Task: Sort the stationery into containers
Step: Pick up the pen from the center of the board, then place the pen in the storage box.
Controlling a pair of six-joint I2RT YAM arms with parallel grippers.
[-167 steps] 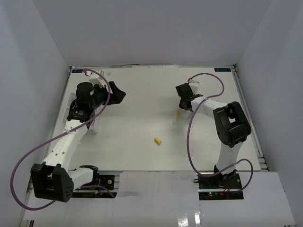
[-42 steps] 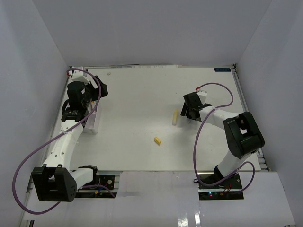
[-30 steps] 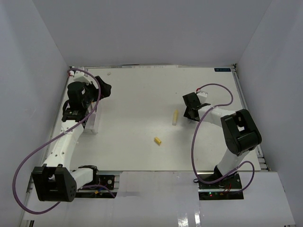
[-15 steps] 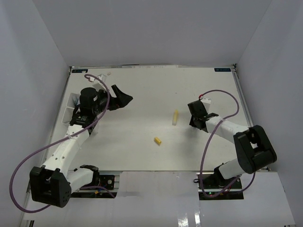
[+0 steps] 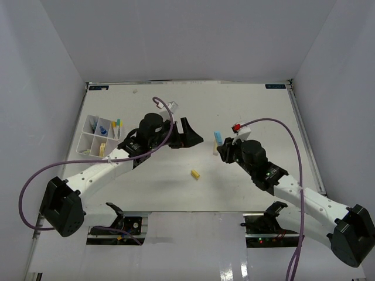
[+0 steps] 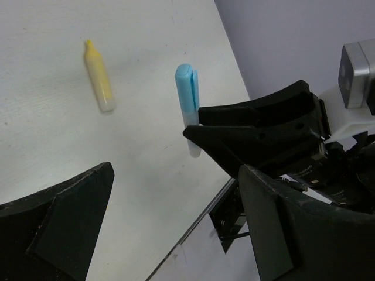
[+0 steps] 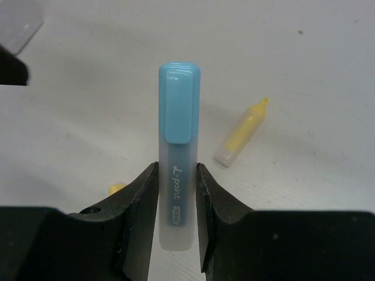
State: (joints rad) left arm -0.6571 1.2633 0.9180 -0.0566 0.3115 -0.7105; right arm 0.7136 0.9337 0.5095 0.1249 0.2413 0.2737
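- White table boxed in by pale walls; both arms reach toward its middle.
- Blue highlighter sits near the table's centre, a little toward 3 o'clock, clamped by its clear barrel with the light blue cap pointing away from the wrist.
- Right gripper has its two fingers closed narrowly on that barrel, one pressed to each side; whether the pen's lower end touches the table cannot be told.
- Yellow marker lies flat on the table at about 2 o'clock from the highlighter in the right wrist view, near it but not touching.
- Yellow eraser piece lies alone at about 7 o'clock from the highlighter in the top view.
- Left gripper hovers at 9 o'clock from the highlighter, jaws spread wide with nothing between them.
- Tray sits at the table's 9 o'clock edge, with blue and yellow items standing in its compartments.
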